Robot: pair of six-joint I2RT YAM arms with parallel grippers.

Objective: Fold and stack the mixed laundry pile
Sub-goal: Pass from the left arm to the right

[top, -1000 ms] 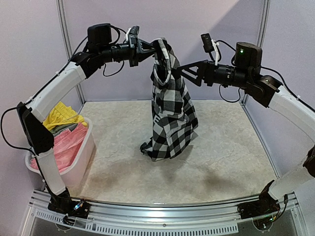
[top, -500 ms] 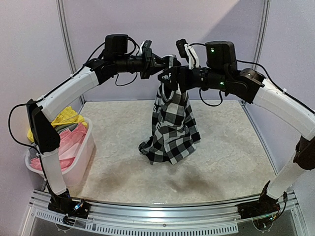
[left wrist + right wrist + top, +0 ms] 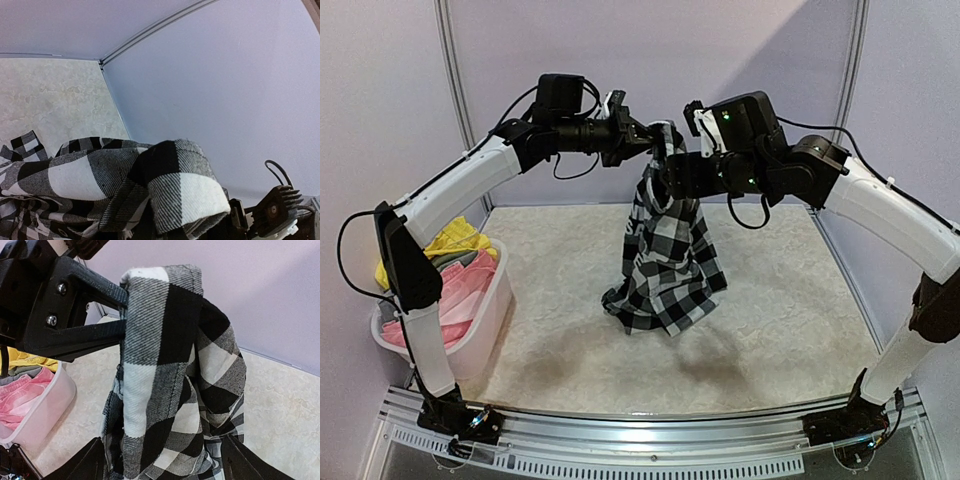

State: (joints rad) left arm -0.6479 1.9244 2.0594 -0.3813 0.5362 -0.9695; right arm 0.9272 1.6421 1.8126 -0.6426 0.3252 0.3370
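Flagging progress: you're early, nothing is folded or stacked yet. Left pincer [image 3: 657, 137] is clamped on the top edge of the checked shirt [image 3: 665, 260], which hangs mid-air; its lower end looks to rest on the bench [image 3: 790, 300]. Right pincer [image 3: 165, 462] is open, fingers either side of the cloth, no grip. Pink piece [image 3: 460, 290], yellow one [image 3: 445, 235] and grey one [image 3: 445, 262] sit in the basket [image 3: 492, 320]. All folds and the stack are left.
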